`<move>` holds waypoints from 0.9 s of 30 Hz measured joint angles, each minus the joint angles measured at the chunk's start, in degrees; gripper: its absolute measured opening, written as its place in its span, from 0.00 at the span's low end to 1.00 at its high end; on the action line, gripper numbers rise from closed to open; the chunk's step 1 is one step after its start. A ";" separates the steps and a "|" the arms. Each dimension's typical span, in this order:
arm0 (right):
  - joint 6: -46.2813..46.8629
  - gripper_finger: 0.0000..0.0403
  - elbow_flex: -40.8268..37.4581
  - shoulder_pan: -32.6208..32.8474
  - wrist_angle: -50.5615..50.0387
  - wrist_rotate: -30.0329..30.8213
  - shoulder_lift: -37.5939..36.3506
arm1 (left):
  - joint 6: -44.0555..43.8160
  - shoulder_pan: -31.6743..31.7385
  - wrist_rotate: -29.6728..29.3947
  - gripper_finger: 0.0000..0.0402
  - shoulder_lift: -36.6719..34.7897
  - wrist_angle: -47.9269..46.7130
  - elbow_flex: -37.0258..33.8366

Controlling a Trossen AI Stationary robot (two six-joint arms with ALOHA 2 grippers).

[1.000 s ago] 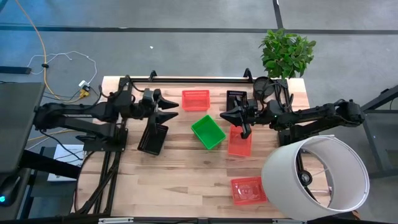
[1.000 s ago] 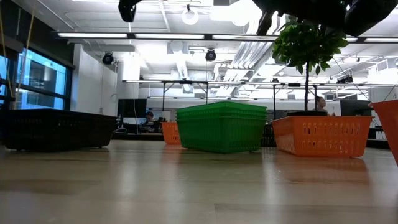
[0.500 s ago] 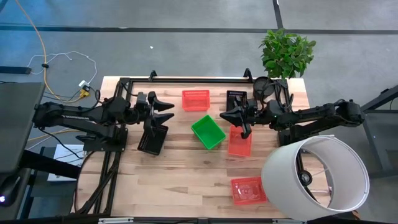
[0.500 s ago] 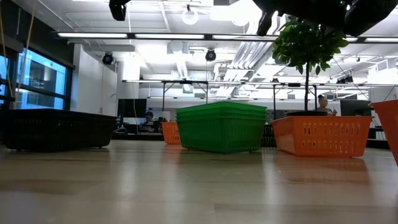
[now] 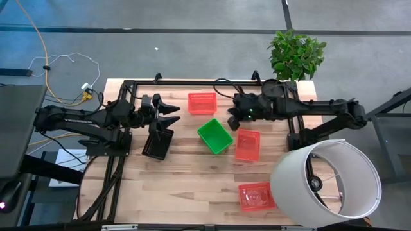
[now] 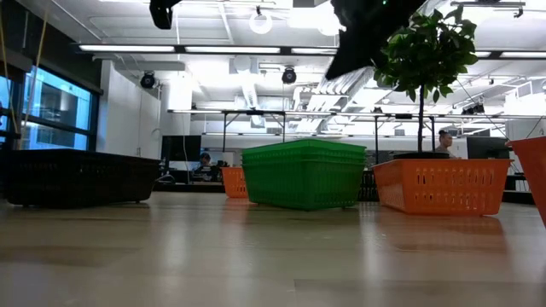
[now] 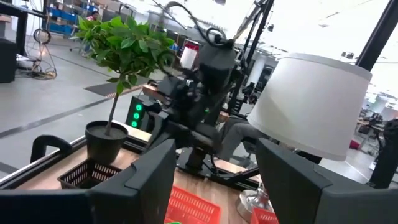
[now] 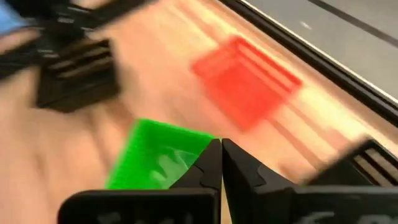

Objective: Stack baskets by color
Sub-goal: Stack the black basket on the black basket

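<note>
My left gripper (image 5: 174,113) hangs open above the table's left part, over the far end of a black basket (image 5: 157,142), and touches nothing. My right gripper (image 5: 231,119) is shut and empty; it slants down toward the green basket (image 5: 214,135) from above the table's middle. In the right wrist view the shut fingertips (image 8: 221,158) hover over the green basket (image 8: 158,165). One red basket (image 5: 201,102) sits at the far edge, another (image 5: 248,145) right of the green one, and a third (image 5: 255,196) near the front. A second black basket (image 5: 244,98) lies under the right arm.
A large white lampshade (image 5: 324,183) covers the near right corner beside the front red basket. A potted plant (image 5: 295,54) stands at the far right corner. The arm bases stand at the table's left and right sides, and a black frame rail (image 5: 192,81) lines the far edge. Bare wood lies at the near left.
My right gripper, which pointed straight down over the red basket right of the green one, has come down and toward the far left; it now slants down over the green basket's far side. It stays shut and empty. The baskets have not moved.
</note>
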 joint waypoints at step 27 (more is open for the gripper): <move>40.16 0.65 -23.72 -13.11 -2.59 10.15 -2.09 | 1.07 3.72 3.23 0.00 -0.19 -4.57 0.00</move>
